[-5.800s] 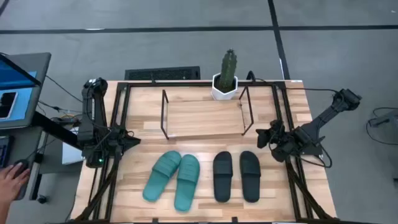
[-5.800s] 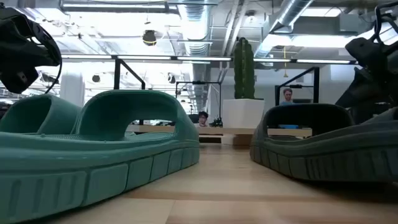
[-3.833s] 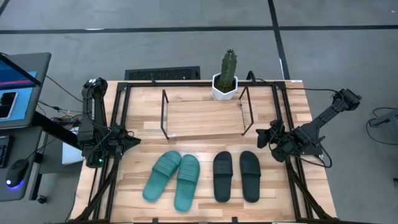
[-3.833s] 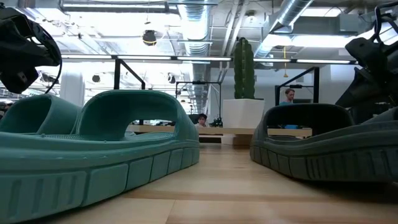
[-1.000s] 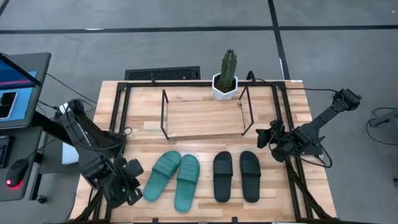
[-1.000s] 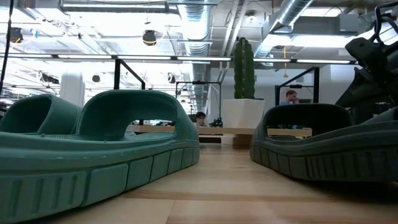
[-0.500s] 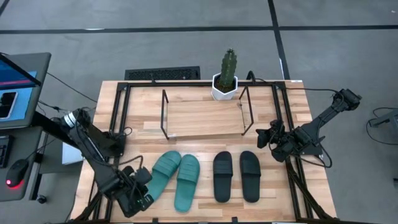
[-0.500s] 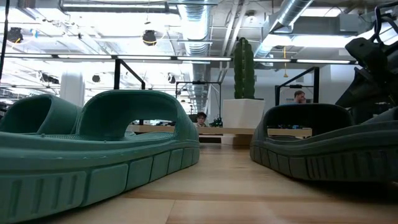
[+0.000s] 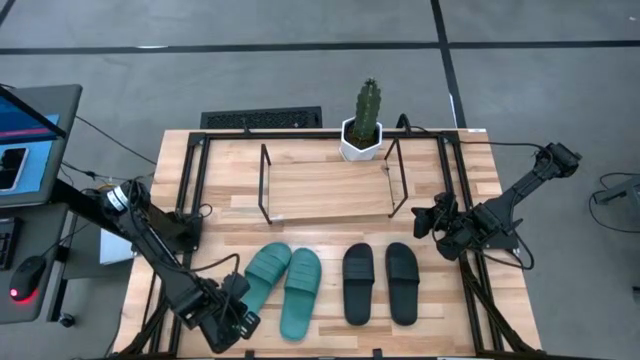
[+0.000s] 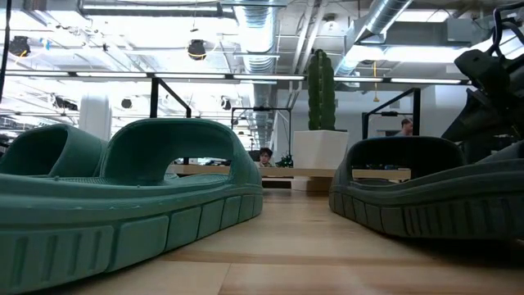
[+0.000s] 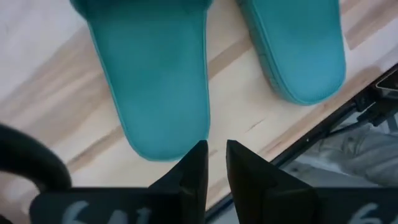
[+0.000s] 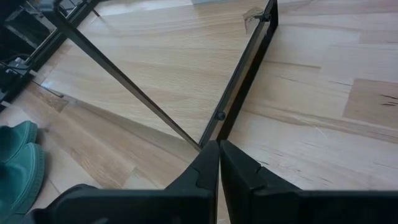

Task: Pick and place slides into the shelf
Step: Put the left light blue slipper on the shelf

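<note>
Two teal-green slides and two black slides lie flat on their soles in a row near the table's near edge. The shelf, with black rod end-frames and a wooden board, stands behind them. My left gripper hovers at the heel end of the leftmost teal slide, fingers a narrow gap apart; I cannot see that it touches. My right gripper waits shut beside the shelf's right end-frame.
A potted cactus stands at the far edge, behind the shelf. The black table frame runs along the left, right and far sides. A keyboard lies beyond the table. People show far off in the low view.
My left arm has swung toward the table's near edge and rightward, bringing its gripper in to the heel end of the leftmost teal slide. The slides and my right arm have stayed where they were.
</note>
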Robot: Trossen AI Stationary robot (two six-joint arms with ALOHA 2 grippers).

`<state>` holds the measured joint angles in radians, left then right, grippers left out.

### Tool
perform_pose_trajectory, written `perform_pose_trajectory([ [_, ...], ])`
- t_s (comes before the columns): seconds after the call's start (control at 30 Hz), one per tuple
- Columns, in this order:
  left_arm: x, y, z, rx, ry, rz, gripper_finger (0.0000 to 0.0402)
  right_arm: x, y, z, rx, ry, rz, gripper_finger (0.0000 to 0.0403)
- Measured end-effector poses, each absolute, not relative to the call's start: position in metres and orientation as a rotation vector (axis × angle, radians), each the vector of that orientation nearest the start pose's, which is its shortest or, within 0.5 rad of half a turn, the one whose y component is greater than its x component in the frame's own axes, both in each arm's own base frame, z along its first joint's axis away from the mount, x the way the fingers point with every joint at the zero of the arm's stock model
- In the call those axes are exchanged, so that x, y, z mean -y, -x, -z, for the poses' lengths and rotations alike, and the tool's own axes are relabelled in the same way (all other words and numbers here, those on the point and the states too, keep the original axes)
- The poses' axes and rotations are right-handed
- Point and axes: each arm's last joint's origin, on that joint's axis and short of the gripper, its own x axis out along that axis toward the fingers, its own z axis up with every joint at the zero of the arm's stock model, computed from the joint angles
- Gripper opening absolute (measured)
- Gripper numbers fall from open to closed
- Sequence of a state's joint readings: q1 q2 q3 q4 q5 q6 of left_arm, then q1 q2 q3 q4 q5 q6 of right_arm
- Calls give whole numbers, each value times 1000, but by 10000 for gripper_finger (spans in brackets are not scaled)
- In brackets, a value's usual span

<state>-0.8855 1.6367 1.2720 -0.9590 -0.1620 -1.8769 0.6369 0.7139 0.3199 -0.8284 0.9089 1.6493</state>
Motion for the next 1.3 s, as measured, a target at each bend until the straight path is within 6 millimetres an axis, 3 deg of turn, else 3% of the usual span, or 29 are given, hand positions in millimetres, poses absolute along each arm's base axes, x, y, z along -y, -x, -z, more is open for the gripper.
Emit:
perform_pose_trajectory([
  [0.23, 239, -201, -242, -1235, 986, -622, 108, -40, -93, -157, -417, -683, 796, 8],
  [0.53, 233, -198, -241, -1210, 939, -678, 177, -40, -93, -157, -417, -683, 796, 8],
  [0.77, 229, -199, -241, -1100, 857, -688, 170, -40, -93, -157, -416, -683, 796, 8],
  [1.03, 233, -201, -242, -1097, 807, -597, 154, -40, -93, -157, -416, -683, 796, 8],
  [1.3, 240, -200, -242, -1272, 777, -452, 153, -40, -93, -157, -416, -683, 796, 8],
])
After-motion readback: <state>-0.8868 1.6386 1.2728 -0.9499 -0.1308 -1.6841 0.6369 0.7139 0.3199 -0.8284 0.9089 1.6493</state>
